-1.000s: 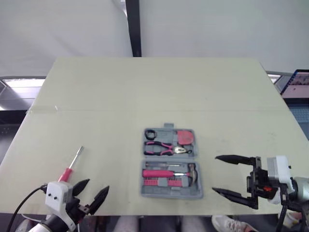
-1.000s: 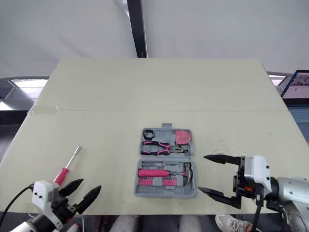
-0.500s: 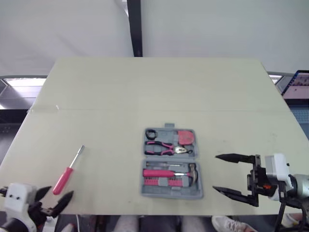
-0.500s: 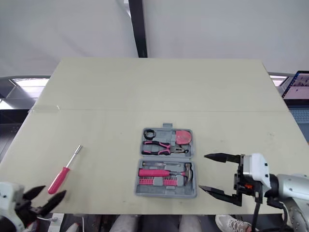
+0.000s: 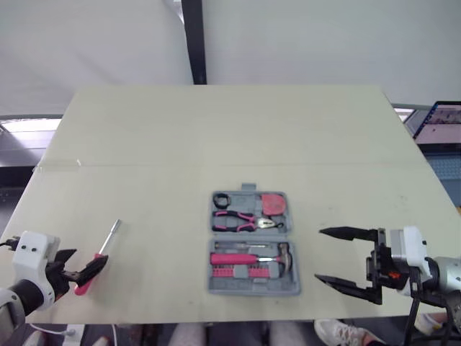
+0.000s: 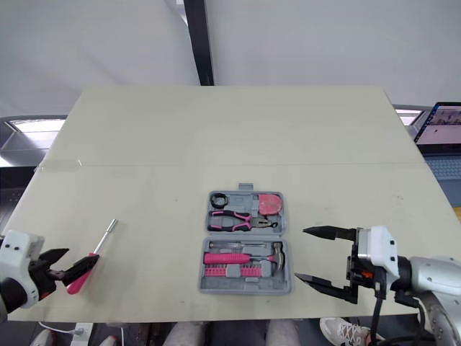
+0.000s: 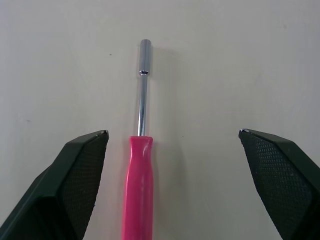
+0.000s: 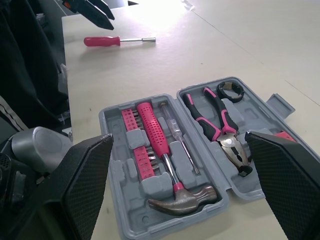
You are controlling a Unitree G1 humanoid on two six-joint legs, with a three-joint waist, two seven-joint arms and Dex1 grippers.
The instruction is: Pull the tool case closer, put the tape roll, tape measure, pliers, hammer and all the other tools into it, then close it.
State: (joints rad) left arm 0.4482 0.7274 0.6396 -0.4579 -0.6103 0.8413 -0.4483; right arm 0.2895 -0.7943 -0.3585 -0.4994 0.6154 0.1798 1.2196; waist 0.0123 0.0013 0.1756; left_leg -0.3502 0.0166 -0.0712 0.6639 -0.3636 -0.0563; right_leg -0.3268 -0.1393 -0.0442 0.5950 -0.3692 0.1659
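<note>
The left pincer (image 7: 172,132) stood wide open, the pink-handled steel nut driver (image 7: 140,165) lying between its fingers, off-centre. Grasping this only loose tool seemed in hand; next: centre, close, carry to the open grey plastic tool case (image 5: 253,290).

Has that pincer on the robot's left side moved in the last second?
Yes. The left pincer swung away from the grey plastic tool case, toward the table's left edge, and now sits open at the handle end of the pink-handled screwdriver.
</note>
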